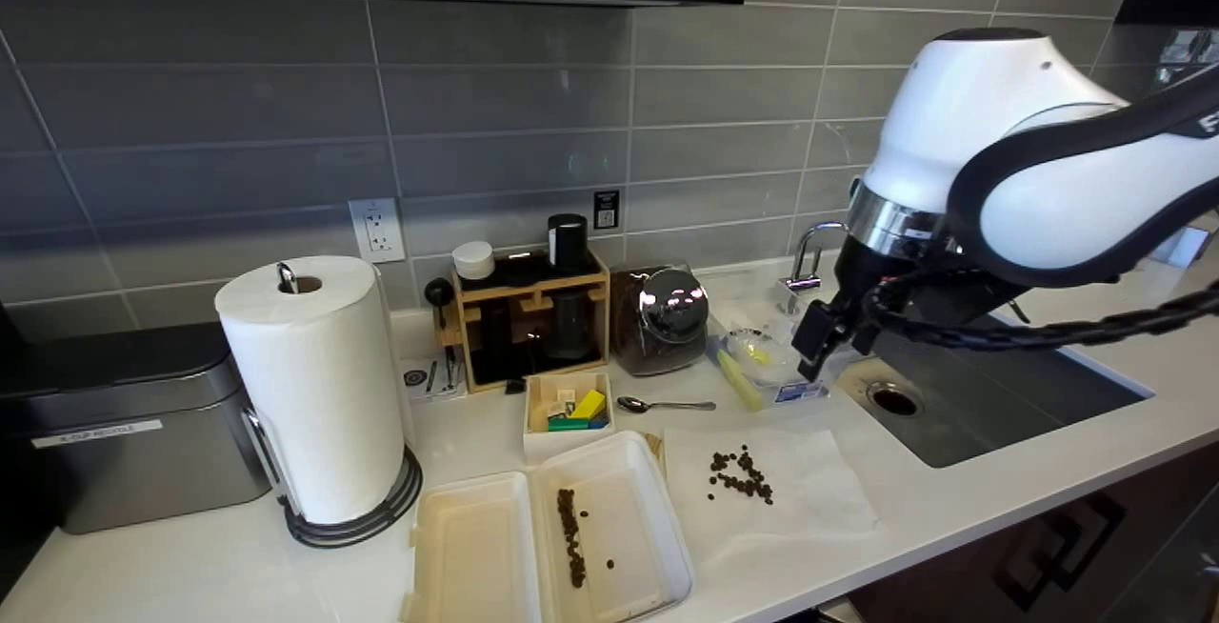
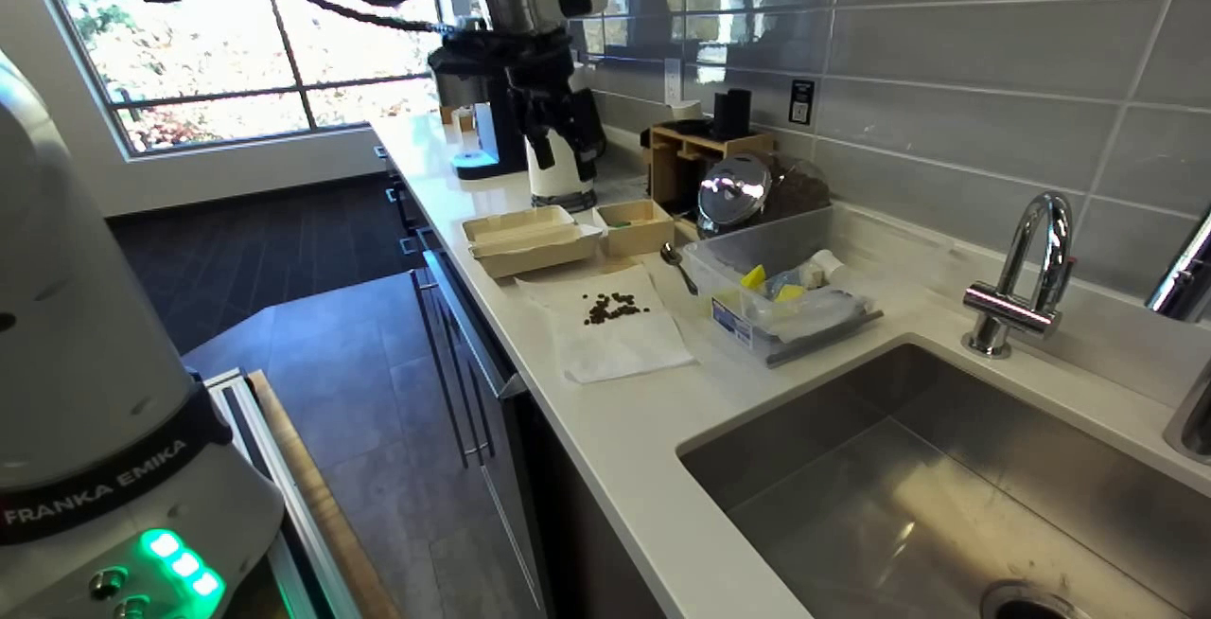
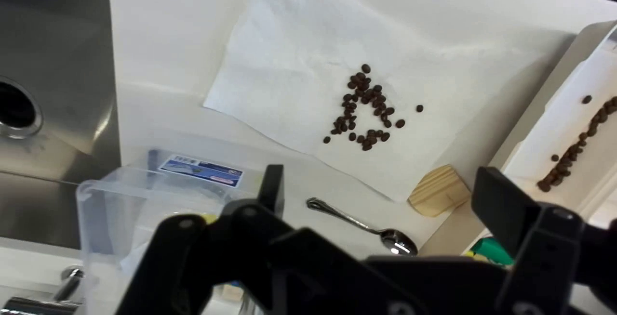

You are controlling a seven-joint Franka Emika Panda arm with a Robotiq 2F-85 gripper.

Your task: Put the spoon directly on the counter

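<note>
One spoon [image 3: 359,224], small, dark silvery metal, thin straight handle; lies directly on the white counter [image 2: 624,430], bowl end just beside a small box [image 1: 569,449], handle end toward a clear plastic tub [image 2: 776,245]; whether bowl and box touch cannot be told. One gripper [image 3: 385,192], black, two-fingered; fingers spread wide in the wrist view, the spoon showing in the gap as seen from there; raised above the counter and apart from the spoon in both exterior views. One arm [image 1: 938,128], white with black trim, bearing the gripper. One sheet of white paper [image 3: 289,74], on the counter near the spoon, lightly creased. One loose cluster of dark beans [image 3: 368,94], on the paper, a few strays beside it. One takeaway box [image 1: 476,547], pale, hinged, laid back in two halves; a row of similar beans in one half, with strays. Small box holds yellow and green items. One piece of light wood [image 3: 439,190], between paper and small box. Tub bears a blue label [image 3: 201,169] and holds yellow and white items. One steel sink [image 2: 851,524], inset in the counter, drain visible. One chrome tap [image 2: 1012,311], behind the sink. One paper towel roll [image 1: 314,394], upright on a dark wire stand. One jar [image 1: 636,347], dark contents, shiny round lid, beside a wooden rack [image 1: 464,347]. One metal bin [image 1: 152,471], beside the roll.
</note>
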